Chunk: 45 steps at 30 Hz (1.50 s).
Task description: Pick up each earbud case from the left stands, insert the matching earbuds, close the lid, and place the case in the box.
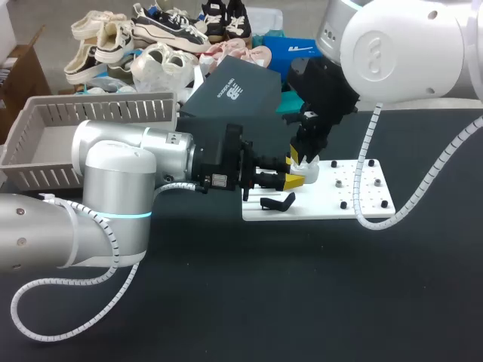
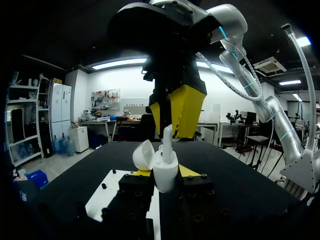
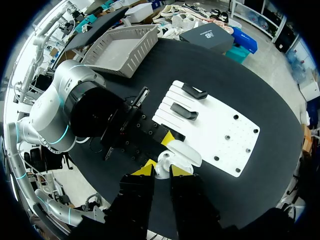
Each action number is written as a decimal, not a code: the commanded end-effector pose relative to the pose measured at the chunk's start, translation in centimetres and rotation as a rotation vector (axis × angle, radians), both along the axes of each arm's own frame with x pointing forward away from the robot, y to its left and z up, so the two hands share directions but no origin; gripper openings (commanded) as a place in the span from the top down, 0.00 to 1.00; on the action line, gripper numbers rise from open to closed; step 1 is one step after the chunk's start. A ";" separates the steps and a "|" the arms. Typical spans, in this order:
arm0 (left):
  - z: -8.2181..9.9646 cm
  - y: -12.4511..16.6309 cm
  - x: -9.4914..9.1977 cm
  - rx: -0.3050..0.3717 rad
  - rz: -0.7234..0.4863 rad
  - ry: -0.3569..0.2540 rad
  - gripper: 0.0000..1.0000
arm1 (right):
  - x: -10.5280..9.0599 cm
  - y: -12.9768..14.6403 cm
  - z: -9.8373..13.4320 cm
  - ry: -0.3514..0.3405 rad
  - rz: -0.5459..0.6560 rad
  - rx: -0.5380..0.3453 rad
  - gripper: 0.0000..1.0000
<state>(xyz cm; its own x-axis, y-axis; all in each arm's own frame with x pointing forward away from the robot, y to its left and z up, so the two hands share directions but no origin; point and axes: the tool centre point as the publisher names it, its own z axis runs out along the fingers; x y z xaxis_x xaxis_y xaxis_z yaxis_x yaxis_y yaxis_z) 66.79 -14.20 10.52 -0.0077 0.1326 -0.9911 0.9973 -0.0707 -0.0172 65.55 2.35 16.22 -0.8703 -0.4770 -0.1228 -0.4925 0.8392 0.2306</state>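
Note:
My left gripper [image 1: 293, 181] is shut on the body of a white earbud case [image 2: 165, 176], holding it upright just above the white board [image 1: 339, 197]. The case's lid [image 2: 144, 154] is tipped open to one side. My right gripper [image 1: 300, 160] comes down from above and is shut on a white earbud [image 2: 167, 136], whose stem reaches into the case's open top. In the right wrist view the earbud [image 3: 162, 167] sits between the right gripper's yellow fingertips [image 3: 144, 170], with the open case [image 3: 183, 152] right beside it and the left gripper behind.
Two black stands [image 1: 278, 202] sit at the board's left end, and small black pegs [image 1: 359, 183] dot its right half. A grey slatted basket [image 1: 60, 113] stands at the far left. A dark box [image 1: 230, 90] lies at the back.

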 end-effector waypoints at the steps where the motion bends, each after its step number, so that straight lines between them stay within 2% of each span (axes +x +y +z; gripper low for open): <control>1: -0.1 0.0 0.0 0.000 0.000 -0.001 1.00 | 0.1 0.0 -0.2 -0.006 -0.008 -0.002 1.00; 15: -0.1 0.0 0.0 0.000 0.000 -0.001 1.00 | 0.5 -0.2 -0.4 -0.014 -0.022 -0.008 1.00; 45: -0.1 0.0 0.0 0.000 0.000 -0.001 1.00 | 0.0 0.1 -1.0 -0.034 -0.016 -0.026 1.00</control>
<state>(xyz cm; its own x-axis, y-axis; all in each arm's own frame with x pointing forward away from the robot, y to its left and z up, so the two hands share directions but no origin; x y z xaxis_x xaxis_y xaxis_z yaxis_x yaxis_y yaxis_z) 66.78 -14.20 10.51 -0.0078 0.1328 -0.9911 0.9973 -0.0708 -0.0173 65.72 2.44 15.30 -0.8730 -0.4685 -0.1355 -0.4871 0.8512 0.1952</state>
